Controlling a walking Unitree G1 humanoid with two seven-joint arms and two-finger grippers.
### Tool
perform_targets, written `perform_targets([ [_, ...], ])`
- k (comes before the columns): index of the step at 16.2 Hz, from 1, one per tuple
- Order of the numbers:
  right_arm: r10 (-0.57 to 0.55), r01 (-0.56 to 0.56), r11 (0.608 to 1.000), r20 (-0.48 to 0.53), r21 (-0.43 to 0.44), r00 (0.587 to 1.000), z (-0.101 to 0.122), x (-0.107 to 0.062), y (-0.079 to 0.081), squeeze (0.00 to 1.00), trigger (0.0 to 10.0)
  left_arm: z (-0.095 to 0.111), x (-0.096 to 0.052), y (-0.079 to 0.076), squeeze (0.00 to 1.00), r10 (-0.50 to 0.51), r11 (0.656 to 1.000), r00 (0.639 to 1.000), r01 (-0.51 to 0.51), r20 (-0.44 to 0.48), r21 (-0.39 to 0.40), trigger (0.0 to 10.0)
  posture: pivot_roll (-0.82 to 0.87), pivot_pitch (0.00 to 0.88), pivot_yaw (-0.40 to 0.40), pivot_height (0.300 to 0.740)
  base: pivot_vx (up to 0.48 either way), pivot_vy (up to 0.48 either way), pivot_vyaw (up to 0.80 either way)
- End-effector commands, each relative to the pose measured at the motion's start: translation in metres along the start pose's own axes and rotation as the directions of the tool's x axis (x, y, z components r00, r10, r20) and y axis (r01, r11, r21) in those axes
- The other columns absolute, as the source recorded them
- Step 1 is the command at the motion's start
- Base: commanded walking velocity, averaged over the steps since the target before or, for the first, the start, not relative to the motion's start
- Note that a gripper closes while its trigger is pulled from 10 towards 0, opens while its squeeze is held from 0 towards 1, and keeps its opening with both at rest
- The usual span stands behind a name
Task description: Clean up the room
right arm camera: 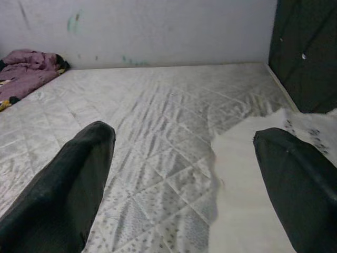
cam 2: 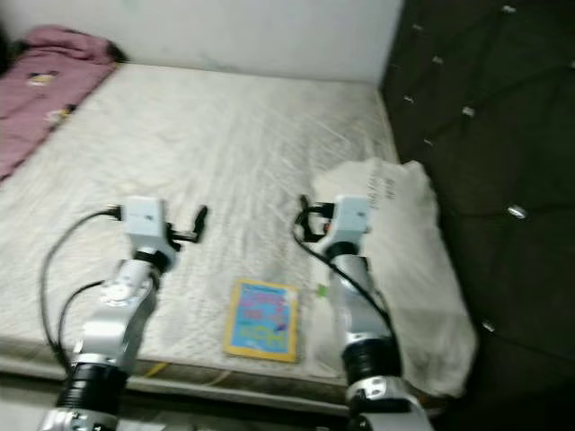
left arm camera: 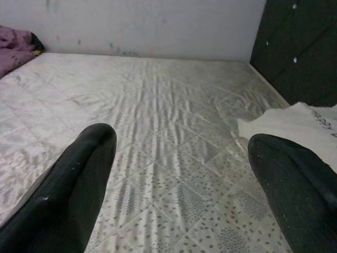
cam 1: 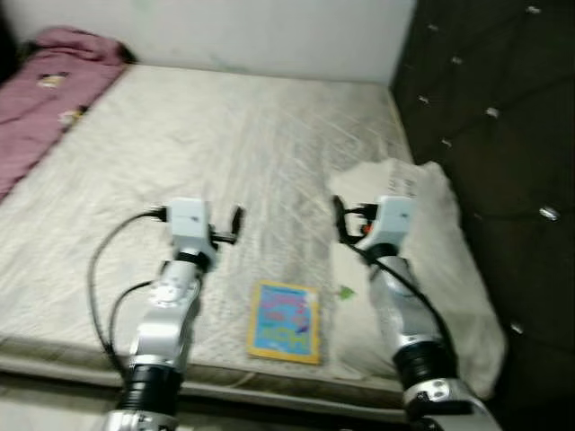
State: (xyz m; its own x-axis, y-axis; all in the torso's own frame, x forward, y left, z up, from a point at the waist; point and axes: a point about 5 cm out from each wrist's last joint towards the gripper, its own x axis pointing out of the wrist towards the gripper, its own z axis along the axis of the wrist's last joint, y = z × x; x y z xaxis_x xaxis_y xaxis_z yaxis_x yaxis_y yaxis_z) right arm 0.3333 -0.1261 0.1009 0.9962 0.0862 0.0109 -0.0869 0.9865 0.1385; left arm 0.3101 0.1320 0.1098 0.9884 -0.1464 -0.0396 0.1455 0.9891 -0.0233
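Left gripper held out over the mattress, fingers spread wide apart, nothing between them; bare quilted surface shows in the gap in its wrist view. Right gripper at about the same height and reach, well apart from the left, fingers likewise spread wide and empty. Right gripper sits over the left edge of a white pillow; in the right wrist view the pillow lies under and just ahead of the outer finger, its edge running between the two fingers. Same pillow appears off to the right of the left gripper, ahead of it. Book with a bright blue and yellow cover lies flat on the mattress between the two arms, nearer the robot than both grippers, close to the mattress's near edge, touched by neither. A small green scrap sits just beside the book on the right arm's side, at the pillow's edge. Farther out, past the left gripper and well to its left, a crumpled pink blanket runs along the far left side of the mattress up to the wall corner; it shows again in the right wrist view. Beyond both grippers a pale wall closes off the mattress. To the right of the right gripper, past the pillow, stands a dark tufted headboard with shiny buttons. Head views are slightly blurred.
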Motion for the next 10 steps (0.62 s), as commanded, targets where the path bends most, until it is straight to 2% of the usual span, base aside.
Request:
perform_targets([
  [1,0.023,-0.023,1.000,-0.003,0.015,1.000,0.0015,0.0016,0.0115,0.00,10.0,0.0016,0.0000,0.0088,0.00,0.022,1.000,1.000,-0.022,-0.003,0.006,10.0,0.05,0.000,-0.004,0.740,0.000,0.480,-0.80],
  [5,0.018,-0.018,1.000,0.005,0.002,1.000,0.0042,0.0029,0.0095,0.00,10.0,0.0015,0.0022,0.0049,0.00,0.019,1.000,1.000,-0.019,-0.014,-0.002,10.0,0.04,0.000,-0.010,0.740,0.000,0.480,-0.68],
  [10,0.021,-0.021,1.000,0.002,-0.004,1.000,0.0047,0.0040,0.0102,0.00,10.0,0.0013,0.0023,0.0058,0.00,0.030,0.999,0.999,-0.030,-0.020,-0.014,10.0,0.05,0.000,-0.012,0.740,0.000,0.480,0.00],
])
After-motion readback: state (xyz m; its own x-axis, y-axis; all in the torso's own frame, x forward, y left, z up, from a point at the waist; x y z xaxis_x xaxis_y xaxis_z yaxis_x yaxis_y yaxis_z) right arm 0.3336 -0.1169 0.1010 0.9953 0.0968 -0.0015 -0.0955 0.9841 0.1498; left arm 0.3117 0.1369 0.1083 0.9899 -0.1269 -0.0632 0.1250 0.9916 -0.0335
